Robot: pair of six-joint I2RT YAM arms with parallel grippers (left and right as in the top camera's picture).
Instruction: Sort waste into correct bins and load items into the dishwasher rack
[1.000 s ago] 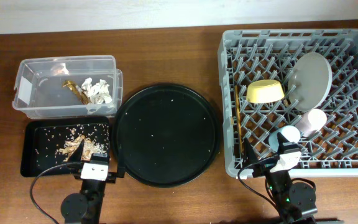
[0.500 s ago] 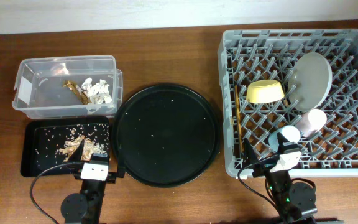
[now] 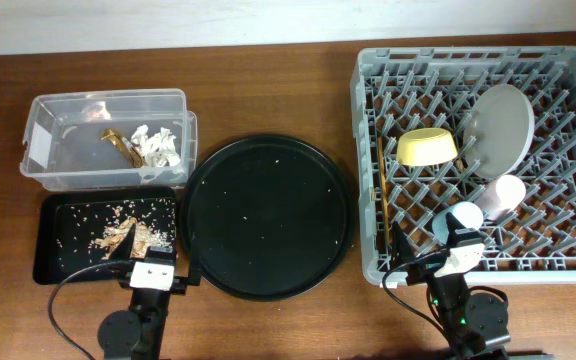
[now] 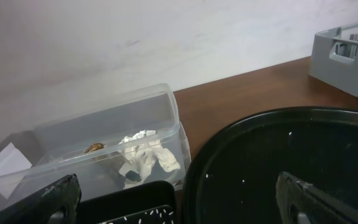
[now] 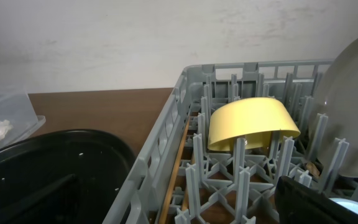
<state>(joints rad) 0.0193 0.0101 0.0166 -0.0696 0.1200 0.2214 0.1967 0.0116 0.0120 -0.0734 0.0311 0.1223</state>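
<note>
Dishes sit in the dishwasher rack (image 3: 468, 52) on the right; waste lies on the left.
The rack is grey plastic with rows of upright pegs. A round pale plate (image 3: 503, 125) leans on its edge at the far side, with a smooth yellow bowl (image 3: 428, 146) tipped beside it. A pink cup (image 3: 503, 195) and a light blue cup (image 3: 458, 220) lie nearer, the blue one partly hidden by the arm. Thin wooden chopsticks (image 3: 381, 190) lie along the left wall. Crumpled white paper (image 3: 158, 147) and a brown-and-gold wrapper (image 3: 120, 143) lie in the clear box (image 3: 58, 175). Crumbly leftovers (image 3: 123, 235) lie in the flat black tray (image 3: 48, 260). A big round black tray (image 3: 268, 215) sits in the middle. Left gripper (image 4: 179, 205) and right gripper (image 5: 179, 205) have fingers spread wide, holding nothing; the tips are in view.
</note>
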